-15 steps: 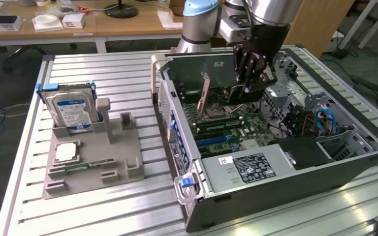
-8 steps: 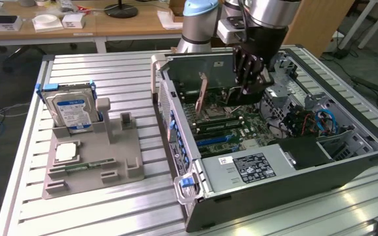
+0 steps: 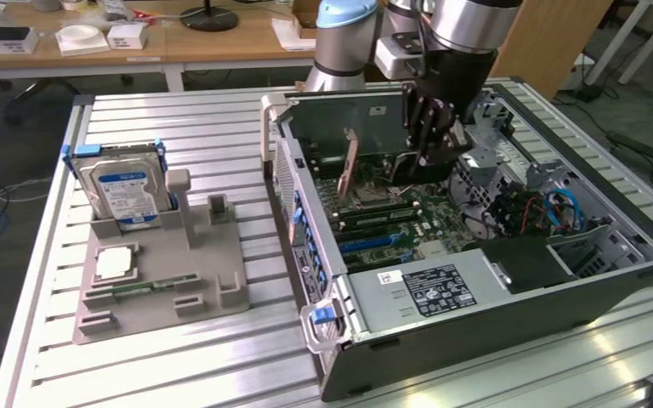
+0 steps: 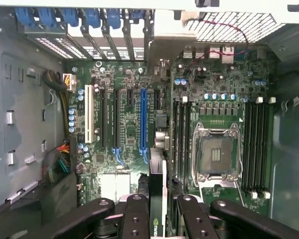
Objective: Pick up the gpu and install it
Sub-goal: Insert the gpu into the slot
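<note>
Exterior view first: the arm is reaching down into the open PC case [image 3: 599, 255], which lies on its side on the slatted aluminium table [image 3: 190, 119]. The gripper [image 3: 438, 161] is down inside the case over the motherboard [image 3: 417, 212], and the gpu [image 3: 349, 166] is pinched in it, standing on edge and running from the jaws toward the case's back wall on the exterior view's left. Can't tell from here if its bottom edge is touching the board. Well apart from the case, on the exterior view's left, there's a grey parts holder [image 3: 207, 272] with a hard drive [image 3: 128, 183] standing upright in it, plus a CPU chip [image 3: 115, 262] and a memory stick [image 3: 145, 287] lying flat.

Wrist view: looking straight down at the board. The gripper [image 4: 162, 211] has its fingers [image 4: 137, 216] clamped on either side of the gpu [image 4: 156, 184], which shows edge-on as a thin dark strip. It sits just beside the blue expansion slot [image 4: 143, 119], between that slot and the CPU socket [image 4: 217, 154]. The blue slot clips [image 4: 72, 17] line the back wall.
</note>
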You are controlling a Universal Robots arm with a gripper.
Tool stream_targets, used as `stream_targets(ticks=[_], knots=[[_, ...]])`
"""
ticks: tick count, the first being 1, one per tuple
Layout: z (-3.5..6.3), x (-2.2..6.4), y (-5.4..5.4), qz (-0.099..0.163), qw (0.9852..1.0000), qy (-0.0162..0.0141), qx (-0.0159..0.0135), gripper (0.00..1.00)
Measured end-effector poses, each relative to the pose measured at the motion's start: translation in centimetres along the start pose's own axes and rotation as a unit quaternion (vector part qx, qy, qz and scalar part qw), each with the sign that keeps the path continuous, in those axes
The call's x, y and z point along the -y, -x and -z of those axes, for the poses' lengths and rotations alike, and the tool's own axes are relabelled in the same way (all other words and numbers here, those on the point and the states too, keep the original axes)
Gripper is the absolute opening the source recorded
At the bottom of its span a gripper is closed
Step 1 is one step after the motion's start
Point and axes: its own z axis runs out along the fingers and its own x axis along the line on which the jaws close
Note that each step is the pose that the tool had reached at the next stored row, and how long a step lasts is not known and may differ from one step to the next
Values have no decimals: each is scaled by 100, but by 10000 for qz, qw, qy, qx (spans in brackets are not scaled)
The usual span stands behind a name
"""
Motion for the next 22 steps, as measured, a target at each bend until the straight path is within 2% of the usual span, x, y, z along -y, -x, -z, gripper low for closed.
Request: stream_targets(ticks=[4, 8, 19, 22], knots=[[-72, -24, -1, 1, 10000, 0, -1, 26], [-140, -149, -3, 1, 10000, 0, 0, 26], [-283, -157, -121, 0, 10000, -1, 1, 26], [-324, -173, -122, 1, 10000, -29, 0, 26]])
